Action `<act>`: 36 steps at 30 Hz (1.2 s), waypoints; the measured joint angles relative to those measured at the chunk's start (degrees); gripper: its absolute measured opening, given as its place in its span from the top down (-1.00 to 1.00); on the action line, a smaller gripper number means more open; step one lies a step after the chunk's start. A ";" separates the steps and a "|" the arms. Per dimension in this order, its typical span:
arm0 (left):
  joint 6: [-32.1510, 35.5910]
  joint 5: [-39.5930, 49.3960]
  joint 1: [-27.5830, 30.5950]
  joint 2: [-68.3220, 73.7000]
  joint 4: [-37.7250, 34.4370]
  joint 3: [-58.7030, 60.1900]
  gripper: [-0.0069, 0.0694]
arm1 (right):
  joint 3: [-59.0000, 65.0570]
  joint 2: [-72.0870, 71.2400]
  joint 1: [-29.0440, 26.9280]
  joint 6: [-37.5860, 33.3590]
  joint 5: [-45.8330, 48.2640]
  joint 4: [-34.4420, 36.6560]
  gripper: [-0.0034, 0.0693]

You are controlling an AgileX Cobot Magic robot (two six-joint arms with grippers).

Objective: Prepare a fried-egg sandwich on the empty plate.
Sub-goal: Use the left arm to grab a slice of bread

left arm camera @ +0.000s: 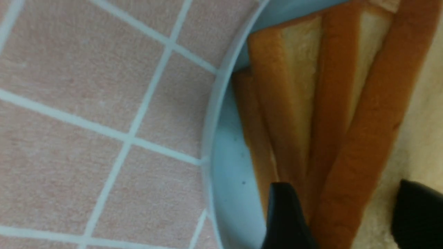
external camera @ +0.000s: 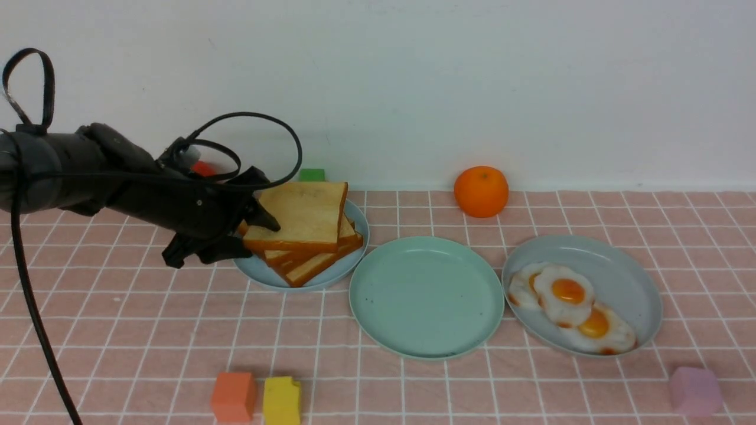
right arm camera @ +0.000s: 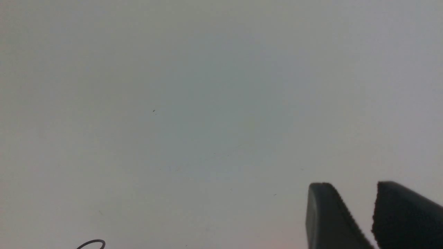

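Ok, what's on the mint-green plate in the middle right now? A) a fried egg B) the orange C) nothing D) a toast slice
C: the mint-green plate is bare; the toast slices sit on the pale blue plate to its left and the fried eggs on the blue-grey plate to its right.

Front view: bright, even, diffuse light; soft shadow under orange (external camera: 481,190) toward 6 o'clock. Left wrist view: close, blurred (toast stack (left arm camera: 332,121) crusts smeared). Right wrist view: flat grey, right gripper (right arm camera: 356,193) soft-edged.
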 joint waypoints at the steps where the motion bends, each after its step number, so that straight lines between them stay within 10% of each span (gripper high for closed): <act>1: 0.06 0.00 0.00 0.00 0.00 -0.11 -0.20 | 0.00 0.00 0.00 0.00 0.00 0.00 0.25; 11: 0.24 0.45 0.00 -0.09 0.54 -0.50 0.47 | 0.00 0.00 0.00 0.00 0.00 0.00 0.25; 36: 0.24 2.29 0.00 -2.76 2.99 -0.40 0.49 | 0.00 0.00 0.00 -0.05 0.00 0.00 0.25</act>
